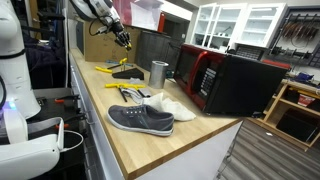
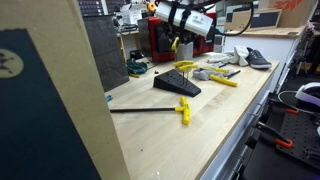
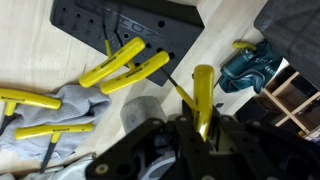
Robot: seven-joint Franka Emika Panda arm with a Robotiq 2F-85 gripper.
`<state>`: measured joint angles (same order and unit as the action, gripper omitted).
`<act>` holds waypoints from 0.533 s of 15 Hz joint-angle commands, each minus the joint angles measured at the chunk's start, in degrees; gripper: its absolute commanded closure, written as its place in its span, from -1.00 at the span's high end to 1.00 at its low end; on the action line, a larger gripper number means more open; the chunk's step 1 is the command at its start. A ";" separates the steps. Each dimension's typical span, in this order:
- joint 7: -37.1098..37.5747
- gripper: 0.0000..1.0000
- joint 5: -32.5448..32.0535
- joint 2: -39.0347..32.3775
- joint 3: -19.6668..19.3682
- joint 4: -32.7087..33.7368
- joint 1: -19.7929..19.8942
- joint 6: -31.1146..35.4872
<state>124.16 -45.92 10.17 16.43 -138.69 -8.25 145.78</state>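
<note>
Wrist view: yellow-handled hex key (image 3: pixel 203 90) clamped in narrowed tool (image 3: pixel 203 128), held above black holder (image 3: pixel 120 25) on counter (image 3: pixel 30 50); more yellow handles (image 3: pixel 125 65) laid near grey cloth (image 3: pixel 65 110).

A workshop room. A long counter (image 1: pixel 200 135) of pale butcher-block wood runs away from the viewer in both exterior views. At its far end, white wall cabinets (image 1: pixel 240 22) with glass doors hang under bright, even indoor light. Beside them is a dark pegboard (image 1: pixel 300 30) hung with tools. A low wooden shelf unit (image 1: pixel 295 105) stands just beyond the counter's end. In an exterior view, a tall brown board (image 2: pixel 60 90) fills the near side.
</note>
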 commanded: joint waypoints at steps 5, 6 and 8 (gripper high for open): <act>-5.70 -0.92 9.53 4.34 0.04 -3.43 -1.78 -0.10; -5.20 -0.92 9.08 4.65 0.37 -3.52 -1.33 -0.45; -3.83 -0.92 7.06 4.86 0.83 -3.55 -0.41 -0.32</act>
<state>120.05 -38.18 12.54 16.64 -140.86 -9.68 145.79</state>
